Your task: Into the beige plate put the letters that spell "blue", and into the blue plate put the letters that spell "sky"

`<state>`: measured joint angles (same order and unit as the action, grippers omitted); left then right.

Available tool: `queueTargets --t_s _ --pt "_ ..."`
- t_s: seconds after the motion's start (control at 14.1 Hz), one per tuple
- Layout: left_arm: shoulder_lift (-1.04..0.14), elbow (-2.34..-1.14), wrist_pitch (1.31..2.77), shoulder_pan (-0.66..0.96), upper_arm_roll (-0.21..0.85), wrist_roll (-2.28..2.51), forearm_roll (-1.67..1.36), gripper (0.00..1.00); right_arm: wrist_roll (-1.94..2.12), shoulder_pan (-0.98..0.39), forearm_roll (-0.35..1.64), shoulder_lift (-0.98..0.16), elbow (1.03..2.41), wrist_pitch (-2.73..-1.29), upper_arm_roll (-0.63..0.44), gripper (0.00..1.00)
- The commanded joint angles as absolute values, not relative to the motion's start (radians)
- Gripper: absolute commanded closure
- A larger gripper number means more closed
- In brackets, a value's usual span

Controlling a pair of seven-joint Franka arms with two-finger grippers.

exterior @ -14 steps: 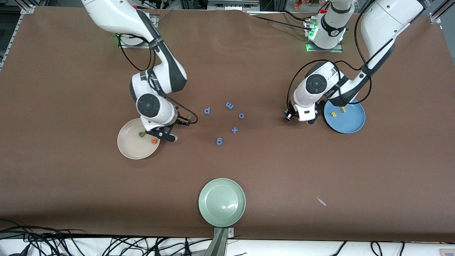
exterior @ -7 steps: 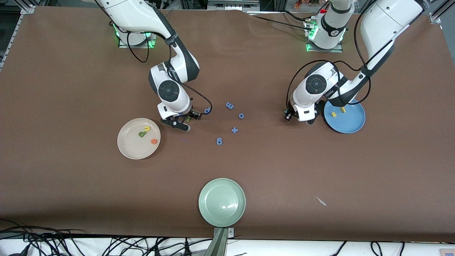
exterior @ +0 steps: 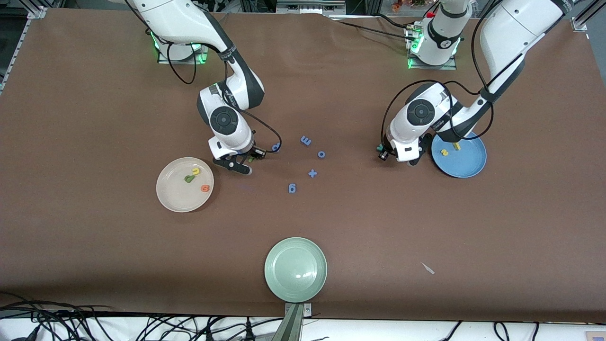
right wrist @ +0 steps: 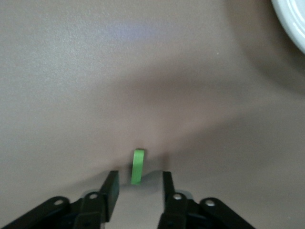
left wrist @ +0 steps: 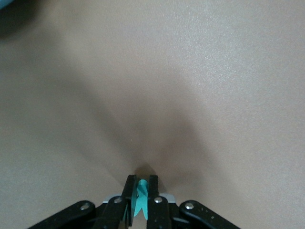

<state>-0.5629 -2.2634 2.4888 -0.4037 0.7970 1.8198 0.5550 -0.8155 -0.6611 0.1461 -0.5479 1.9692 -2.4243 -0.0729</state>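
Down at the table beside the blue plate [exterior: 466,166], my left gripper [left wrist: 139,183] is shut on the teal "y" [left wrist: 139,201]; in the front view the left gripper [exterior: 414,162] hides that letter. Two yellow letters [exterior: 444,152] lie in the blue plate. My right gripper [right wrist: 138,183] stands open on the table, its jaws on either side of the upright green "l" [right wrist: 137,166] without touching it. In the front view the right gripper [exterior: 233,166] is beside the beige plate [exterior: 173,196], which holds the yellow "u" [exterior: 195,171], the olive "b" [exterior: 189,179] and the orange "e" [exterior: 205,188].
Several blue letters and a plus sign [exterior: 312,173] lie between the two arms. A pale green plate [exterior: 296,284] sits near the table's front edge, and a small scrap [exterior: 428,268] lies toward the left arm's end.
The right arm left the beige plate, where the yellow "u" now lies, and came down around the green "l", its jaws narrowing. The left gripper closed on the teal "y".
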Motion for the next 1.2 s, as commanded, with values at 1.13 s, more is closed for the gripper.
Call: queueTargets --t_s 1.13 --pt "-0.506 -2.164 2.240 -1.043 0.977 1.128 0.532 1.00 -0.327 -0.626 0.149 -0.491 1.805 -2.066 -0.363 0.94"
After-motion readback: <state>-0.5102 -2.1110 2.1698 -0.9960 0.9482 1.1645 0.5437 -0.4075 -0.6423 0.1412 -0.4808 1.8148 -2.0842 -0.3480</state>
